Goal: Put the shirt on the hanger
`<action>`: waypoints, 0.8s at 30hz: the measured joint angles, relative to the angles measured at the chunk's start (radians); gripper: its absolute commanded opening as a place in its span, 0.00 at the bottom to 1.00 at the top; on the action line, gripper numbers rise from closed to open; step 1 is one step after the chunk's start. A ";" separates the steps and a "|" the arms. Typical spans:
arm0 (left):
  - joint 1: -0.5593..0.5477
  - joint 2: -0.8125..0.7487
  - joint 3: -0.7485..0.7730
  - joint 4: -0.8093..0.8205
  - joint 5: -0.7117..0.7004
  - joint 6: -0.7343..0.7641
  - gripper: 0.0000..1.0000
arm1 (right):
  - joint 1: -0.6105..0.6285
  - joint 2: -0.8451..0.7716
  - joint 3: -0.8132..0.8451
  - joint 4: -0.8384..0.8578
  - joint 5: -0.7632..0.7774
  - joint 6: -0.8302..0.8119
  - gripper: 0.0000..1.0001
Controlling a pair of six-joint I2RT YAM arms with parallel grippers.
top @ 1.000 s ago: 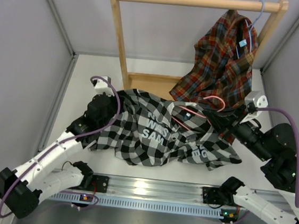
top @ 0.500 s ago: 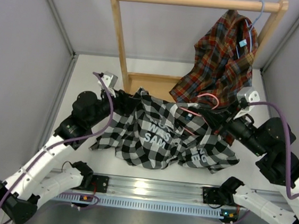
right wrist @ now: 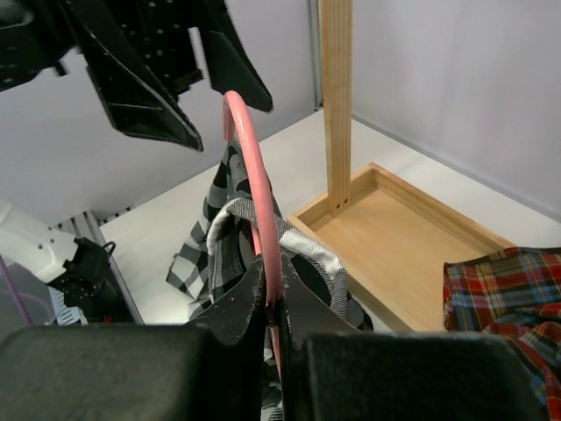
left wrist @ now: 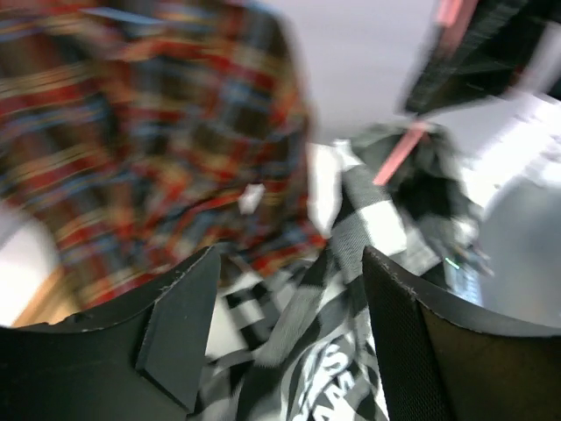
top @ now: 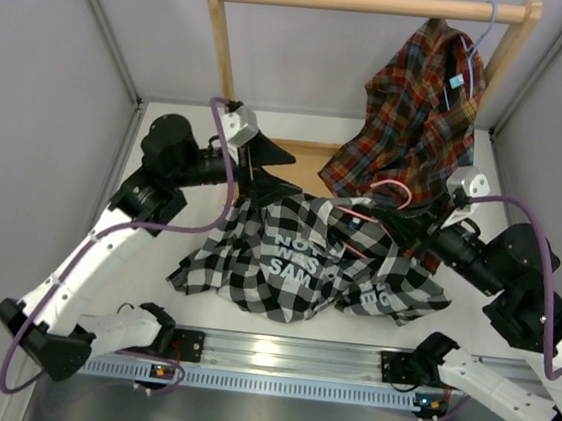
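Shirt (top: pixel 296 262): hanging down toward counter (top: pixel 200 313), one edge draping over hanger (right wrist: pixel 254 175); only partly on.
R end effector (right wrist: pixel 272 294): pinching hanger wire, propping it up as a steady frame.
L end effector (top: pixel 280 170): spread, gripping nothing, hovering at shirt's far edge, prob. positioning for a fresh grab.

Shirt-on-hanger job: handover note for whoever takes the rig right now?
Left end effector: open, empty, above the far edge of the shirt.
Right end effector: shut on the hanger.
The shirt mostly hangs above the table, with some fabric draped over one arm of the hanger.
Done: hanger partly inside the shirt.
Left: pull the shirt over both hanger shoulders, probably with a fresh left grasp.
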 measured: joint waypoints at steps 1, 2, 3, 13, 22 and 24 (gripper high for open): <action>0.000 0.044 0.037 0.002 0.072 0.008 0.69 | 0.000 -0.002 0.000 0.000 -0.011 0.000 0.00; 0.000 0.085 0.066 0.000 0.161 0.016 0.69 | 0.000 -0.004 0.000 -0.001 -0.020 0.000 0.00; 0.000 0.119 0.090 0.000 0.239 0.022 0.65 | 0.000 -0.006 0.000 -0.003 -0.031 0.000 0.00; -0.020 0.271 0.176 -0.014 0.649 -0.023 0.56 | 0.000 -0.005 0.003 -0.026 -0.071 -0.003 0.00; -0.045 0.296 0.133 -0.042 0.578 0.011 0.68 | 0.000 0.022 0.027 -0.037 -0.114 -0.002 0.00; -0.070 0.295 0.129 -0.105 0.484 0.083 0.66 | 0.000 0.022 0.029 -0.037 -0.126 -0.002 0.00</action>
